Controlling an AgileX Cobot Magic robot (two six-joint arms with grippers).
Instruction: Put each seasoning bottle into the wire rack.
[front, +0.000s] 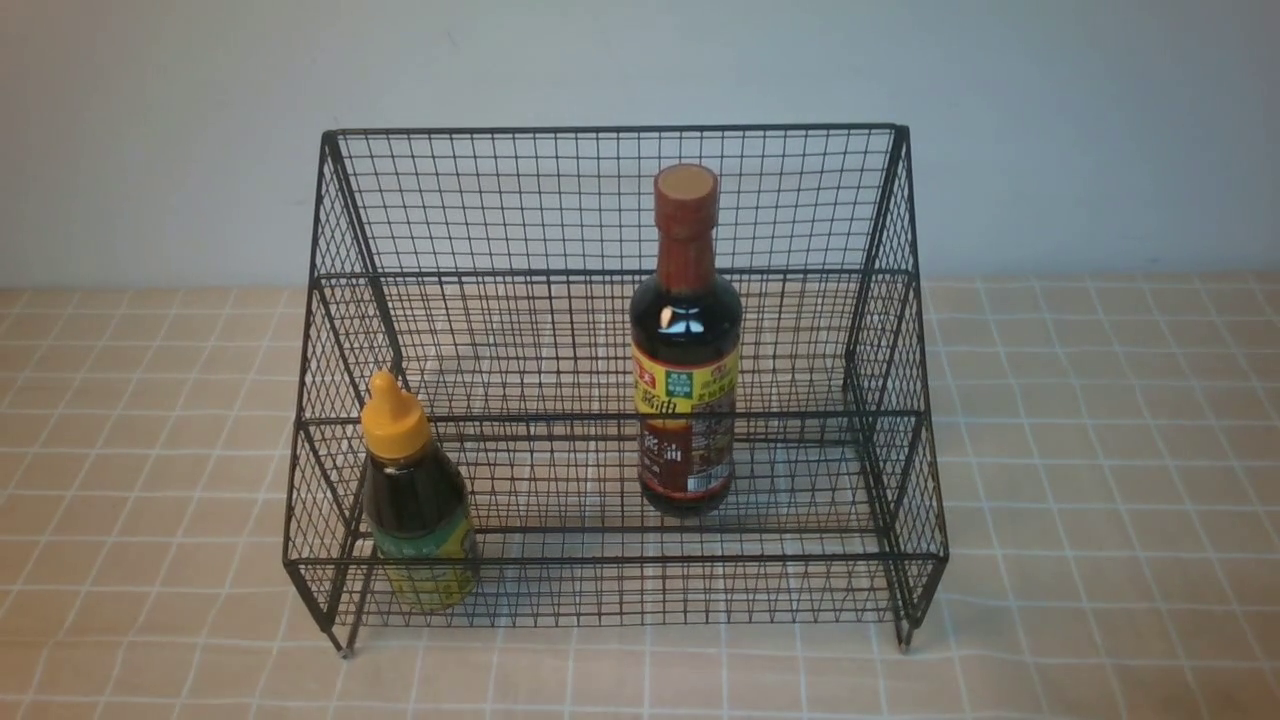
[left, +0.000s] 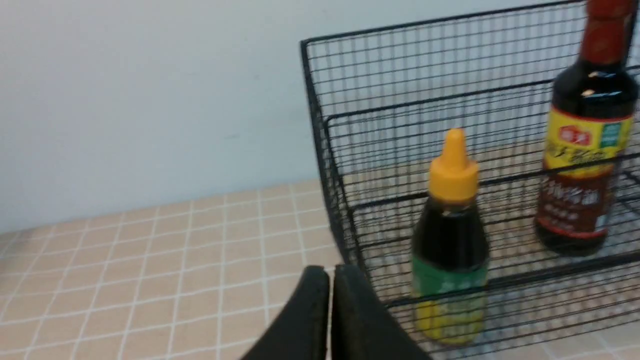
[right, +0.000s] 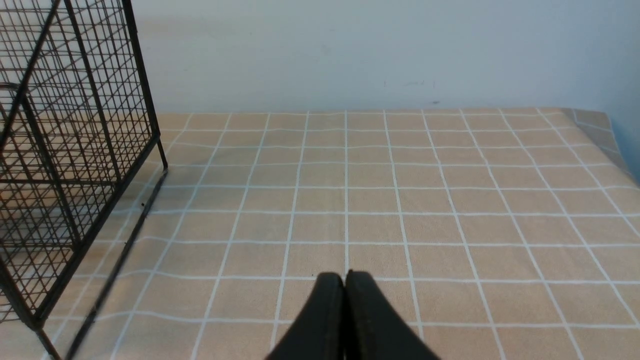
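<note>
Both seasoning bottles are being held upright in the wire rack (front: 610, 200), long axes vertical, caps pointing up: the tall bottle (front: 686, 340) right of centre, the squat bottle (front: 415, 505) in the near-left corner. The left claw (left: 330, 295) and right claw (right: 344, 295) are being kept clenched, grasping nothing. Any swing of the left claw is judged to risk nudging the rack and toppling the tall bottle.

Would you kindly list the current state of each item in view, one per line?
tall bottle: upright, capped, standing inside the rack
short bottle: upright, capped, on the lowest tier at the rack's left end
wire rack: standing on its feet, holding both bottles
left gripper: shut, empty
right gripper: shut, empty
</note>
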